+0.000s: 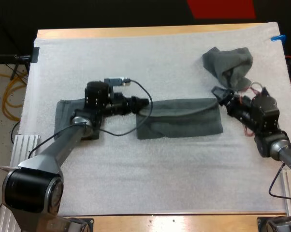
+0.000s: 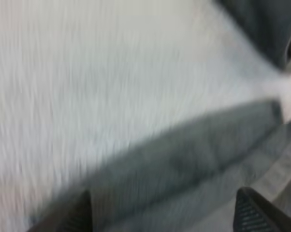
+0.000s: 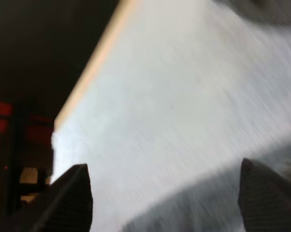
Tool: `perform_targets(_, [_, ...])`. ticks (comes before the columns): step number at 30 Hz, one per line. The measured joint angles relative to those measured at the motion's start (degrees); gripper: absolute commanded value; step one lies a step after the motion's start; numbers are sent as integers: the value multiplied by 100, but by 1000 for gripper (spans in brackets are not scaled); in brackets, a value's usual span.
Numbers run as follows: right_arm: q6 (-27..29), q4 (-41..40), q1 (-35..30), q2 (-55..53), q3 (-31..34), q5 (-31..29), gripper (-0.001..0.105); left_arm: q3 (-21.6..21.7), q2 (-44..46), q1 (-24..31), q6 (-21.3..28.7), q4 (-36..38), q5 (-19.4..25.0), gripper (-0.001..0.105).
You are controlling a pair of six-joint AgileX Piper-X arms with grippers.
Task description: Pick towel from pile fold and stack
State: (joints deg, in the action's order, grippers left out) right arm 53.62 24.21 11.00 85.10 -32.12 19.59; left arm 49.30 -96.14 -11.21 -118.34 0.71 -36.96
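Covering wooden table, white mat, flat towel, crumpled towel, left end effector spread, right end effector spread

High view: bright, even overhead light. White mat nearly washed out, no hard glare. Soft, short shadow along flat towel edge. Dark beyond counter far edge. Both wrist views motion-smeared w/ streaks; mat very pale in right wrist view.
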Motion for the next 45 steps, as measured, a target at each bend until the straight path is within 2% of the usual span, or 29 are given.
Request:
perform_targets(4, [430,-43,0,0,-402,65,63,171,305,54,218,1,195,60])
perform_targets(6, [634,-187,0,-30,-590,65,63,170,600,54,578,113,352,60])
perform_targets(11, [1321,-1001,0,-387,-865,65,63,170,1518,54,1645,927,989,61])
perform_targets(13, [1547,-1421,0,-611,-922,65,63,170,1880,54,1932,1343,1120,65])
perform_targets(15, [1785,-1849,0,-889,-975,65,63,170,2216,54,2064,1731,1185,74])
perform_targets(18, [2157,-2606,0,-1328,-1019,-18,63,170,2708,54,2076,2269,1192,81])
perform_targets(22, [2674,-3784,0,-1950,-1123,-382,63,170,3349,54,2005,2958,1124,81])
perform_targets(27, [2963,-5162,0,-2590,-1195,-1055,63,170,3901,54,1865,3771,725,81])
perform_targets(30, [3116,-5675,0,-2656,-1195,-1426,63,170,4038,54,1671,4083,548,81])
perform_targets(34, [3348,-5772,0,-2319,-1218,-1611,63,170,4038,54,1559,4188,518,81])
perform_targets(38, [3426,-5743,0,-1505,-1378,-1580,63,170,4038,54,1462,4208,504,81])
perform_targets(45, [3426,-5743,0,352,-2013,-913,63,170,4038,54,1243,4205,378,81])
